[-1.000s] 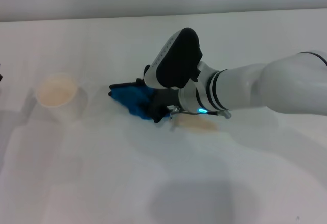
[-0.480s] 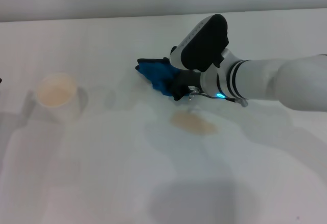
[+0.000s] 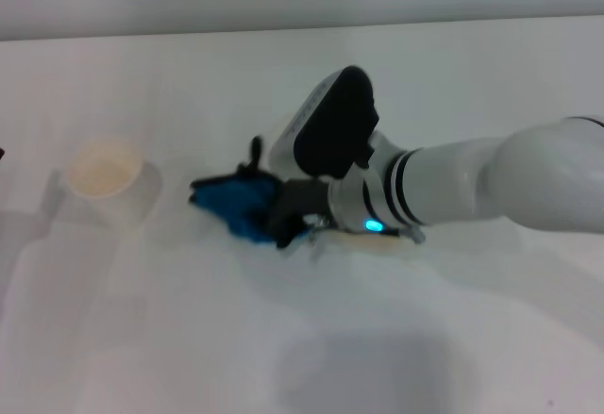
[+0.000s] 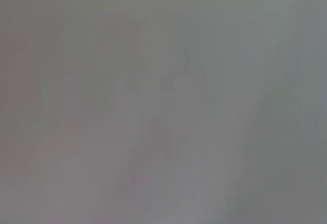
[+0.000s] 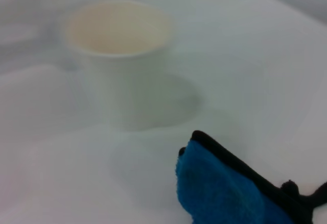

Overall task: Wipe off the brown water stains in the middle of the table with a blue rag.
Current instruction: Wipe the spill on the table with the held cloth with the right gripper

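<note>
Half a second ago the right tool (image 3: pixel 283 218), clamped on the blue rag (image 3: pixel 231 205), sat beyond the brown stain (image 3: pixel 377 237); now it has swept leftward across the table (image 3: pixel 189 339), so wiping looks underway, stain partly remaining.

Right wrist view. You see a white paper cup (image 5: pixel 118 60) standing upright on the white surface (image 5: pixel 245 71), its open mouth showing a pale cream interior and a soft shadow spreading around its base. Nearer the camera, you see one corner of the blue rag (image 5: pixel 225 193), bright blue with black stitched edging and a small black loop at its far end. The rag lies apart from the cup, with bare surface between them.
</note>
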Motion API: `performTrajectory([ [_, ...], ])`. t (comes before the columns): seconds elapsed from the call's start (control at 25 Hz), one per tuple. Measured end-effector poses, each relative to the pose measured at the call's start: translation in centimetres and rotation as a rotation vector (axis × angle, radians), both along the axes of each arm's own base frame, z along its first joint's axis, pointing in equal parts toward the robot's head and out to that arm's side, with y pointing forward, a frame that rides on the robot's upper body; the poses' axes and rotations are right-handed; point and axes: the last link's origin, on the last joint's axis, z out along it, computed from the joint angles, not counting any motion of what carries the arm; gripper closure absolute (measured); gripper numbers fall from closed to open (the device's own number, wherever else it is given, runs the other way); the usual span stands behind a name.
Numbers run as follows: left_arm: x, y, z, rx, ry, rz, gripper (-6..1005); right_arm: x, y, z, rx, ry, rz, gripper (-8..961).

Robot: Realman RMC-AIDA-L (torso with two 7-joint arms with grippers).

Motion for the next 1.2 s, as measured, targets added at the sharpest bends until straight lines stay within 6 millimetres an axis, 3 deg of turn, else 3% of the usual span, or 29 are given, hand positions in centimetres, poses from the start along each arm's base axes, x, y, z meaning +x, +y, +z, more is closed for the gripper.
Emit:
performTrajectory([
  [0.24,-0.2,-0.2,0.0,0.002,-0.001,0.005,159,0.1,-1.5,0.5,-0.052,0.016,-0.024,828],
  [0.64,-0.1,0.0,0.2,0.006,-0.001,0.004,158,5.5,2.2,5.6,0.178,-0.015,-0.161,828],
  [0.76,-0.1,0.1,0.1,0.005,-0.001,0.002,159,5.8,2.7,6.1,0.206,-0.007,-0.180,828],
  [0.96,0.0,0.2,0.1,0.003,-0.001,0.000,160,3.4,1.8,3.4,0.120,-0.013,-0.102,829],
  [1.2,0.0,0.1,0.0,0.002,0.000,0.001,159,-0.3,-0.8,0.0,0.004,0.014,0.022,829],
])
